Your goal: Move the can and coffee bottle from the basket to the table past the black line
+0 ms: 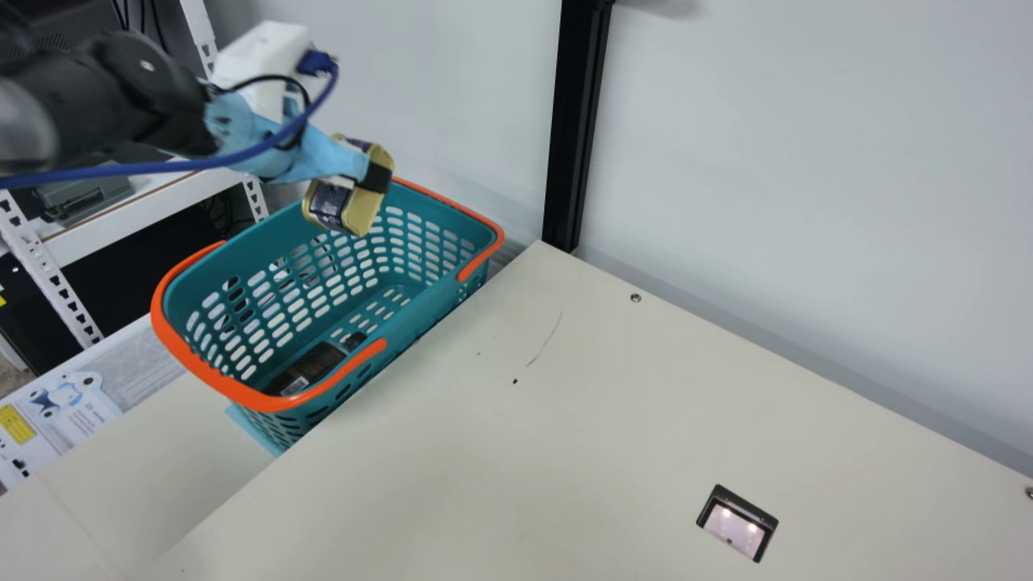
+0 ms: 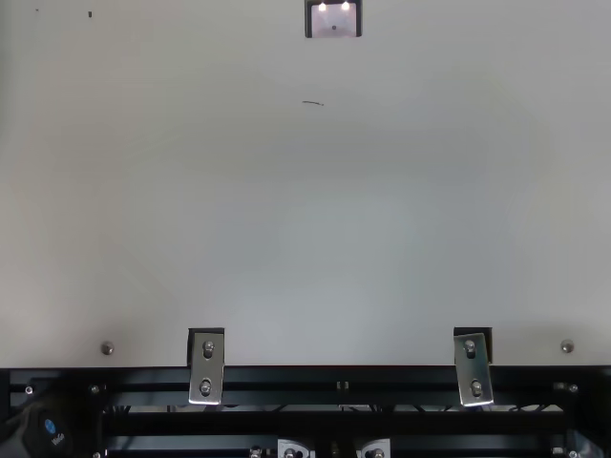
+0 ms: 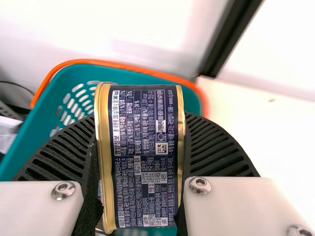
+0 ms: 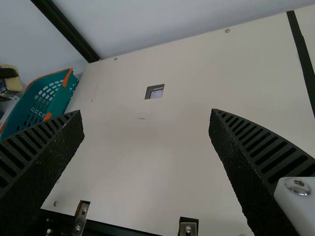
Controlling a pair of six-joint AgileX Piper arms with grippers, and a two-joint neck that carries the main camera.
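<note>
Across the cream table [image 1: 581,452], we should plan for the long way: the black line [image 4: 303,54] lies at the far side from the basket [image 1: 420,303], so we would probably pass the load between arms or set it down midway. We'd lift well above the basket's orange handles [image 1: 262,399] before swinging sideways, since a low corner could snag and tip it. Our left claw [image 3: 140,128] is closed firmly on the can [image 1: 329,203], up over the basket; we'd keep that squeeze steady and move gently. Our right claw [image 4: 146,115] is spread wide, holding nothing, so it looks ready to receive. The can hangs tilted, so we'd level it and let its base meet the table before letting go. What we take for the coffee bottle [image 1: 315,363] lies down on the basket floor, near one side wall; that pick should come second, from above.

Counting down in size, we have one table, one black line, one basket, two orange handles, two claws, one can and one coffee bottle.
</note>
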